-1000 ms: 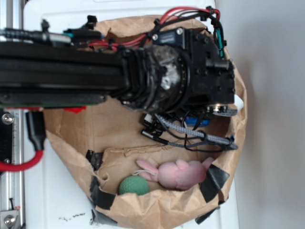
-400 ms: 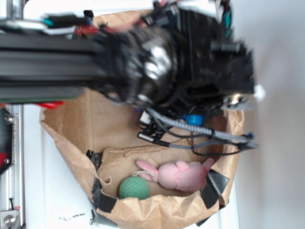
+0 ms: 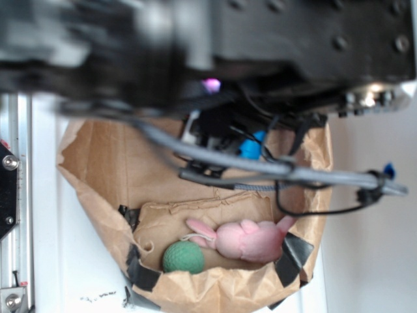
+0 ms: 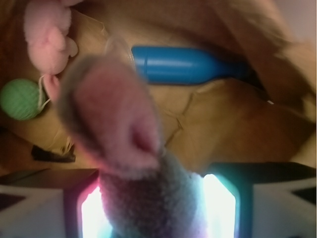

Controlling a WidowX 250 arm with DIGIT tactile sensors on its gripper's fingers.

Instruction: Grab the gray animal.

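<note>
The gray animal (image 4: pixel 163 198) fills the middle of the wrist view, a fuzzy dark-gray plush with a pinkish patch on its near end. It hangs between the two lit finger pads (image 4: pixel 91 213) of my gripper (image 4: pixel 153 213), which is shut on it and holds it above the bag floor. In the exterior view my arm (image 3: pixel 273 39) is a large blurred black mass across the top. It hides the gripper and the gray animal there.
The brown paper bag (image 3: pixel 98 163) has taped, torn walls all round. On its floor lie a pink plush bunny (image 3: pixel 244 239), a green ball (image 3: pixel 183 257) and a blue bottle (image 4: pixel 188 64). Gray cables (image 3: pixel 260 168) hang across the bag's mouth.
The arm has risen out of the bag toward the camera and now fills the top of the view, blurred. The bunny and ball have not moved.
</note>
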